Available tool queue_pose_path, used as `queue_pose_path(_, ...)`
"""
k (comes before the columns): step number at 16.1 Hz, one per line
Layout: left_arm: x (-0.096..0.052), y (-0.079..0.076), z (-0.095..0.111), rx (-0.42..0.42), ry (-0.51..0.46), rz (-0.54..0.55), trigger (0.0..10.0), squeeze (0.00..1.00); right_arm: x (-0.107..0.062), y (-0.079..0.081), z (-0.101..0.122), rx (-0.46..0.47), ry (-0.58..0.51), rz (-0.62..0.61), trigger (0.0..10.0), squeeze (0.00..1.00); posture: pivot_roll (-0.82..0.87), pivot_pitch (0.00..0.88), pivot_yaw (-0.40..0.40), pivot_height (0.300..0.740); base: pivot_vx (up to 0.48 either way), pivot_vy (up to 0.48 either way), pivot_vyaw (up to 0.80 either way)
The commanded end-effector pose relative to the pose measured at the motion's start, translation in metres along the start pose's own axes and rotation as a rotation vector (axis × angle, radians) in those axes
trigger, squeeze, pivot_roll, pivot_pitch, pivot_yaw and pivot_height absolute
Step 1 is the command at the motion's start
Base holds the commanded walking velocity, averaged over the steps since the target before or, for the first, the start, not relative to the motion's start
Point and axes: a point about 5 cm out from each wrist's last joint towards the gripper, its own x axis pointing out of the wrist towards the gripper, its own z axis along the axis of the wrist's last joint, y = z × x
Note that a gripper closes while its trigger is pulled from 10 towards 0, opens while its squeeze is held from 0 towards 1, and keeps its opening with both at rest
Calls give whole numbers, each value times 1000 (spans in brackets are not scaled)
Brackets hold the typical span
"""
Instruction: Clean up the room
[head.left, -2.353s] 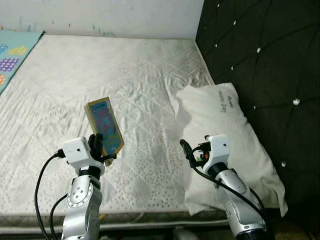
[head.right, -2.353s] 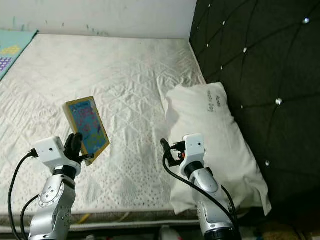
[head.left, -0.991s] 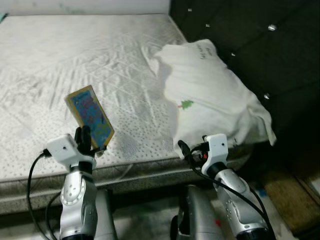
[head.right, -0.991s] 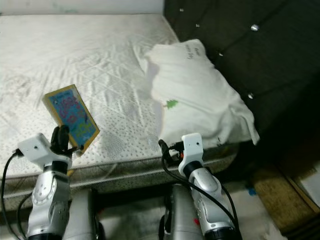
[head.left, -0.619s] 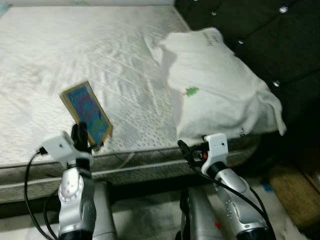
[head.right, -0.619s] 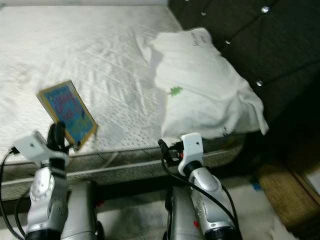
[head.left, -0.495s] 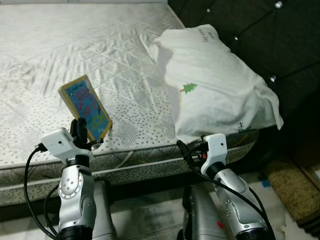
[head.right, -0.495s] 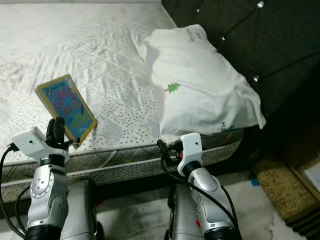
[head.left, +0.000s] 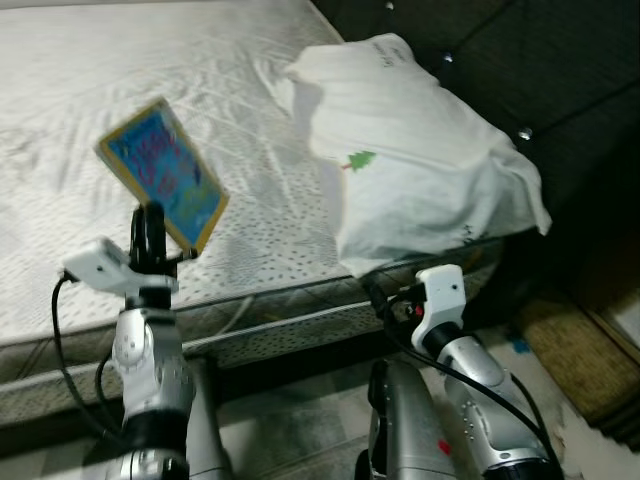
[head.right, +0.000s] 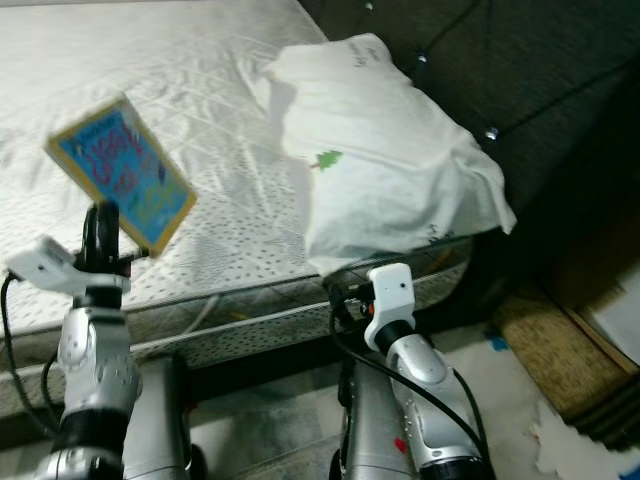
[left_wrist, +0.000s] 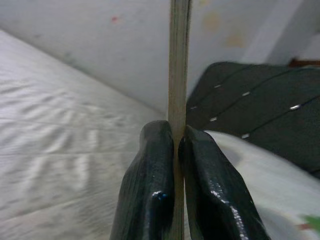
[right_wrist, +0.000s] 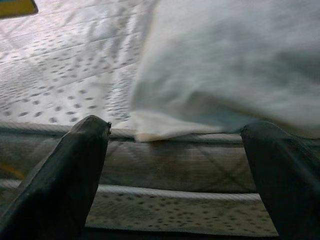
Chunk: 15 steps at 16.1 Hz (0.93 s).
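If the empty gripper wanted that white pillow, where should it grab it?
Probably the limp corner of the pillow overhanging the mattress edge. It lies straight ahead of the open right gripper, thin enough to pinch, so come in level from the bedside.

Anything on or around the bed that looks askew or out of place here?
The white pillow lies crooked against the dark headboard, one corner drooping past the mattress edge. The colourful book is off the bed, pinched upright in the left gripper. The right gripper hangs open, empty.
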Motion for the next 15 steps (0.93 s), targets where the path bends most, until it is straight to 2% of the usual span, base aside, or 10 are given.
queue_pose_path(1,6,-1,0,-33,-25,-39,10000,0,-5,-7,2,-18,7,-14,10000,0,-252,136,-74,486,0,0,0)
queue_pose_path(2,13,2,-8,-152,-19,-7,10000,0,-13,-14,6,-40,1,-26,10000,0,-297,143,-75,486,0,0,0)
queue_pose_path(4,15,6,-14,-246,-21,44,10000,0,-19,-18,9,-53,-2,-33,10000,0,-334,149,-76,486,0,0,0)
queue_pose_path(6,14,14,-27,-380,-13,158,10000,0,-29,-24,16,-82,-5,-36,10000,0,-384,152,-87,486,0,0,0)
queue_pose_path(8,1,21,-47,-550,21,413,10000,0,-34,-29,20,-115,1,-24,10000,0,-398,152,-98,486,0,0,0)
queue_pose_path(10,-12,18,-62,-608,72,482,10000,0,-33,-30,22,-116,1,-22,10000,0,-396,149,-104,486,0,0,0)
queue_pose_path(11,-24,16,-73,-639,113,538,10000,0,-29,-27,25,-125,-4,-7,10000,0,-395,147,-105,486,0,0,0)
queue_pose_path(13,-30,16,-80,-652,177,571,10000,0,-24,-25,27,-130,-9,8,10000,0,-384,141,-104,486,0,0,0)
queue_pose_path(14,-28,17,-80,-650,204,588,10000,118,-22,-24,26,-129,-9,10,10000,0,-377,137,-101,486,0,0,0)
queue_pose_path(15,-28,16,-82,-644,232,583,10000,545,-20,-24,26,-128,-7,8,10000,0,-373,135,-94,486,0,0,0)
